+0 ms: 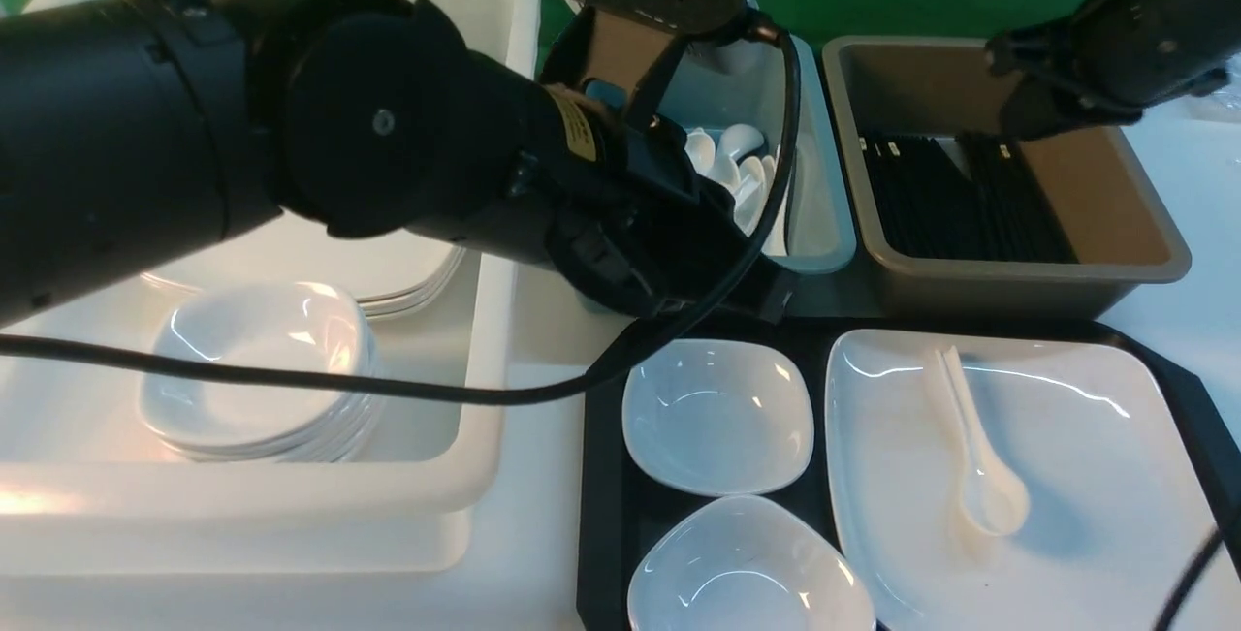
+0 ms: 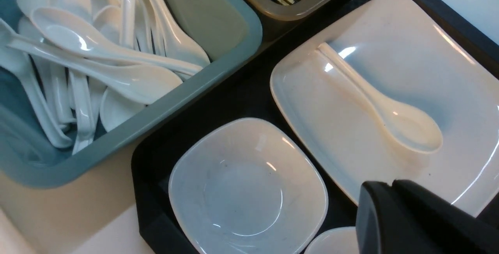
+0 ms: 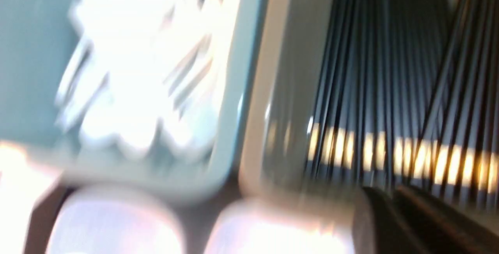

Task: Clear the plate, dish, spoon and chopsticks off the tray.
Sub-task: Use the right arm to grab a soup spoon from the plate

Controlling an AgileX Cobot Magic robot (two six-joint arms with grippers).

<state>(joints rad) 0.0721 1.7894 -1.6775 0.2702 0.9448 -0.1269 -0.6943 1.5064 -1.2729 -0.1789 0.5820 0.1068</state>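
Note:
The black tray holds the large white plate with the white spoon lying on it. Two small white dishes sit beside the plate on the tray. In the left wrist view my left gripper hangs shut and empty above the near edge of the plate, a little short of the spoon. My right gripper is over the brown bin, its fingers slightly open and closing, with nothing between them; that view is blurred. Black chopsticks lie in the bin.
A teal bin full of white spoons and the brown bin stand just behind the tray. A deep white bin at the left holds stacked bowls and plates. My left arm stretches across it, its cable trailing.

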